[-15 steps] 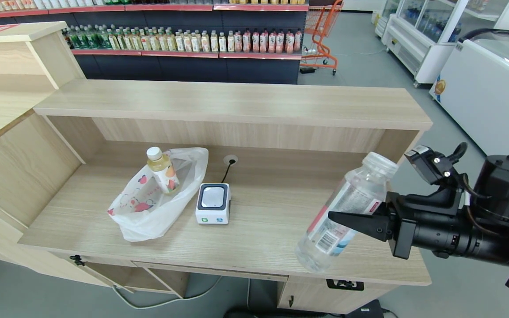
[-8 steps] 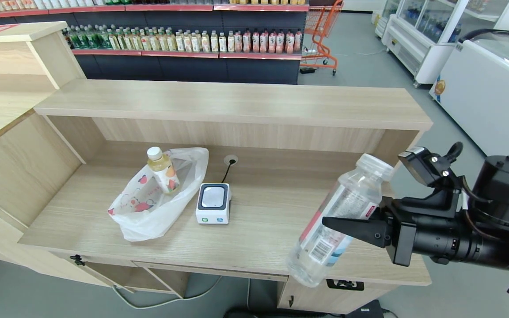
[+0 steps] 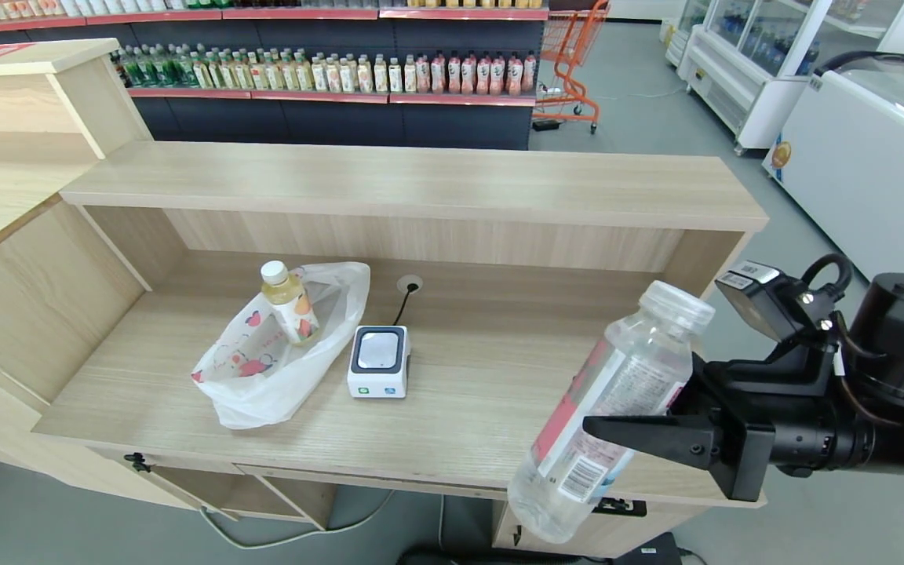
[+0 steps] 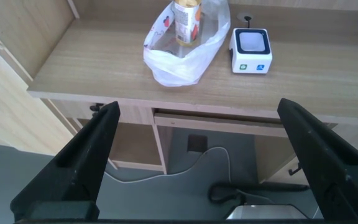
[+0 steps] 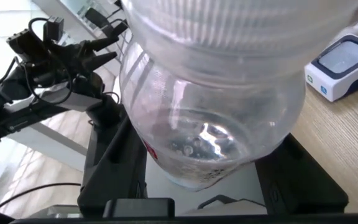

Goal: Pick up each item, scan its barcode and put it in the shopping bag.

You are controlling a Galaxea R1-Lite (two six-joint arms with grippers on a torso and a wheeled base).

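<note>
Clamping water bottle [image 3: 634, 367] mid-body | right hand [image 3: 623, 420] | tilted, cap up

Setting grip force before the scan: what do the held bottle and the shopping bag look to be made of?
Bottle: thin clear plastic, glossy. The counter shows through its ribbed wall, so it is probably easy to crush.
Shopping bag: thin white plastic film, slightly translucent. It lies crumpled and slumped on the counter.

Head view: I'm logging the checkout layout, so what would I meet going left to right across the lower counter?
The shopping bag → scanner → water bottle.
</note>
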